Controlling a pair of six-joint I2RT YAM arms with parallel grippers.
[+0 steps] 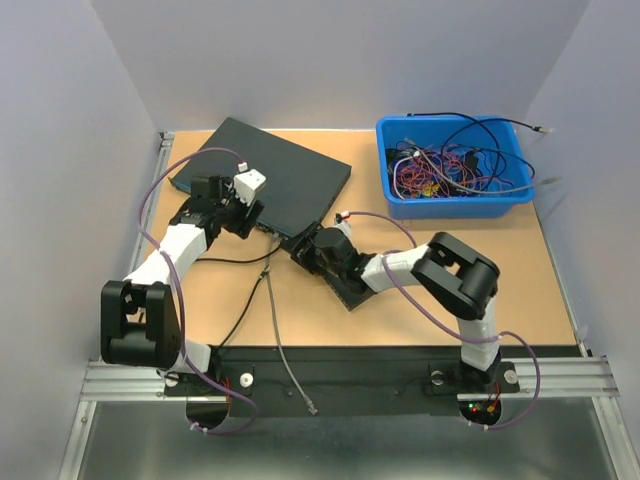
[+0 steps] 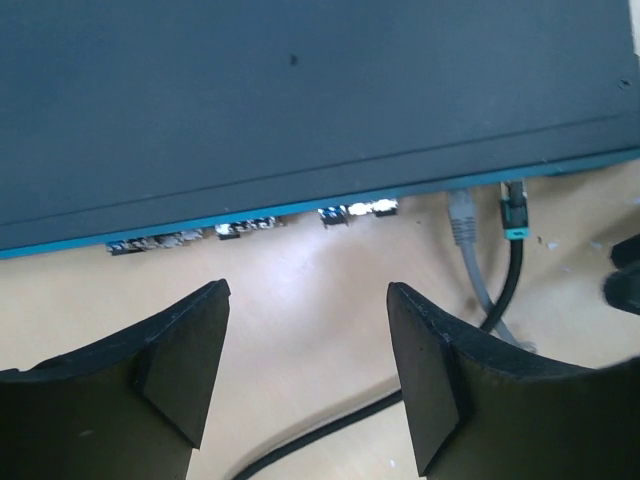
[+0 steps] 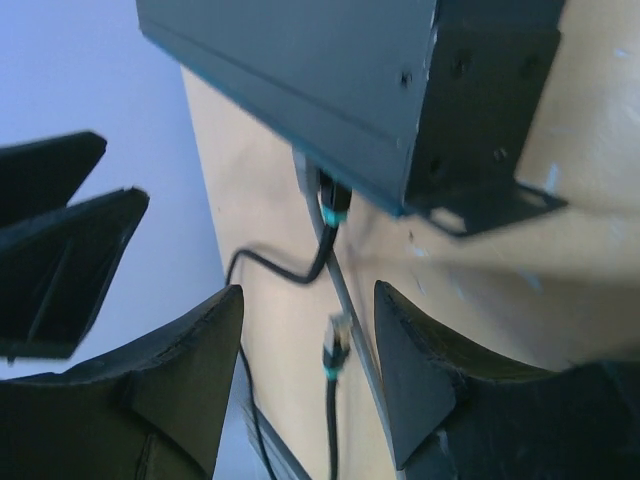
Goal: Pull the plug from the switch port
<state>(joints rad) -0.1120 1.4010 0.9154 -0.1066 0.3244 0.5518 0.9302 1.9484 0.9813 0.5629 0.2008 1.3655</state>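
Note:
The black network switch (image 1: 275,172) lies at the back left of the table. A grey plug (image 2: 461,214) and a black plug with a teal boot (image 2: 514,214) sit in ports at the right end of its front face. Both also show in the right wrist view, black plug (image 3: 333,203) and grey plug (image 3: 303,170). My left gripper (image 2: 306,292) is open and empty, facing the ports left of the plugs. My right gripper (image 3: 306,296) is open and empty near the switch's corner bracket (image 3: 480,200), a short way from the plugs.
A loose black cable end with a teal-booted plug (image 3: 334,350) lies on the table between my right fingers' line of sight. A grey cable (image 1: 280,345) trails to the near edge. A blue bin (image 1: 455,165) of tangled wires stands at the back right.

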